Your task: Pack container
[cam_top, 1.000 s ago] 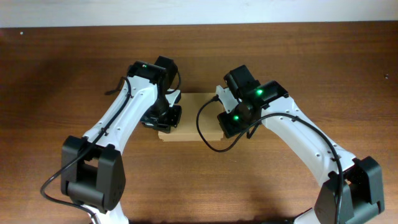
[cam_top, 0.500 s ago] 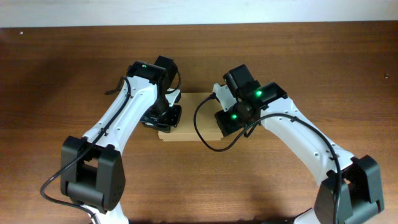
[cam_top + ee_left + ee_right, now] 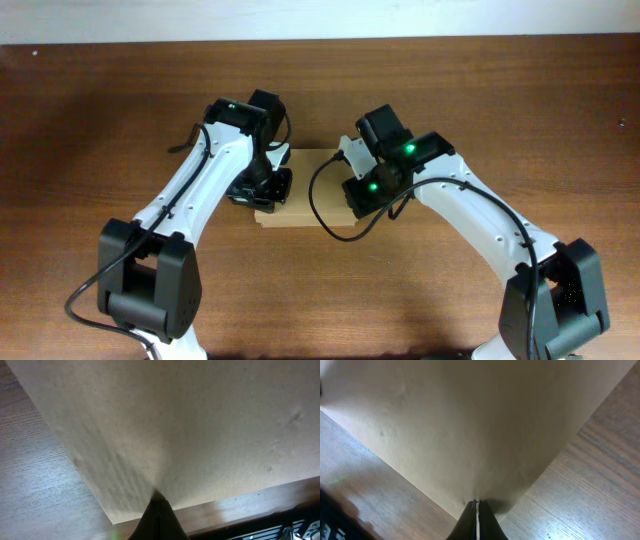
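Cardboard container [image 3: 308,185] lies closed. My right gripper [image 3: 477,509] has edged leftward over its top; left gripper [image 3: 159,510] unmoved. Both fingers-together, empty, pressing down. Judgement: closure being flattened.

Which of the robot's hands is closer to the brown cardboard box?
Neither, it seems: both look to be touching it. The left hand, shut, has its tips against the cardboard box near its left end; the right hand, also shut, meets its right end.

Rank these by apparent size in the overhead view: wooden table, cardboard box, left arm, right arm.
1. wooden table
2. left arm and right arm, about alike
3. cardboard box, partly hidden under both arms
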Controlling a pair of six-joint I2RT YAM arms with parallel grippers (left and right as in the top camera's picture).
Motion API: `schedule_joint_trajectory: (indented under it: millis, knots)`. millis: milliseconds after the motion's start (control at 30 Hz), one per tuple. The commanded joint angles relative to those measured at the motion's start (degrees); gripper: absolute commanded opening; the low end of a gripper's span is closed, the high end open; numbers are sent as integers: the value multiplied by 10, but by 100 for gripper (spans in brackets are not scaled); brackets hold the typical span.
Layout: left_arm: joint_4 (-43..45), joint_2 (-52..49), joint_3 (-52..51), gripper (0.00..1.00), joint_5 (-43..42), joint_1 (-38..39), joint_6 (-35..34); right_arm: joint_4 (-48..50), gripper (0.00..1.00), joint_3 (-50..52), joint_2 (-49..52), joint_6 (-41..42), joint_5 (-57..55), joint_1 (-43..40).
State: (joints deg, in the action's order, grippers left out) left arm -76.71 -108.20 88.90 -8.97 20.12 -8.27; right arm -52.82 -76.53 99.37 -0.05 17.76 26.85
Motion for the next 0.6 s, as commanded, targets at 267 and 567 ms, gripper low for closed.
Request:
schedule_joint_trajectory:
  millis: [267,567]
  knots:
    - [-17,33,183,2,112,-38,-81,-47,4,-242,-16,-30,-166,0]
    - [-17,35,396,20,198,-125,-80,-17,4,-364,-16,-26,-243,-81]
